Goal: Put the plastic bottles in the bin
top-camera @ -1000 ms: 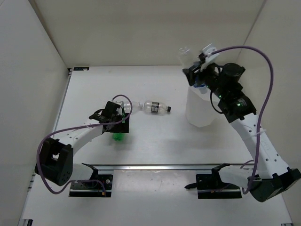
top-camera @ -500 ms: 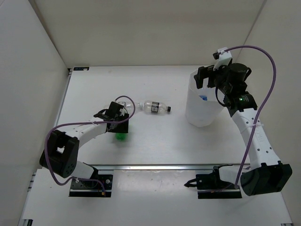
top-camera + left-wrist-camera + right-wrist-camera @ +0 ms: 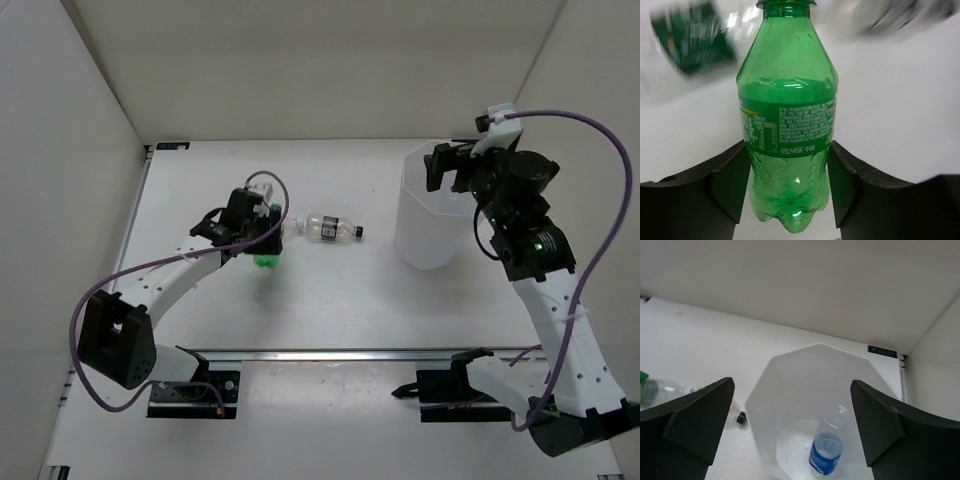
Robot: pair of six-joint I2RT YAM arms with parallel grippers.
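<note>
Dropped in the bin (image 3: 790, 390) at right, the blue-label bottle (image 3: 826, 455) was let go by spread right fingers (image 3: 690, 420); the green bottle (image 3: 787, 115) is lifted, squeezed by left fingers (image 3: 725, 180).

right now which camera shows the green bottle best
The left wrist view: the green bottle fills the frame, label visible, clamped in the left gripper. The top view shows only a green patch under that gripper. The right wrist view doesn't clearly show it.
</note>
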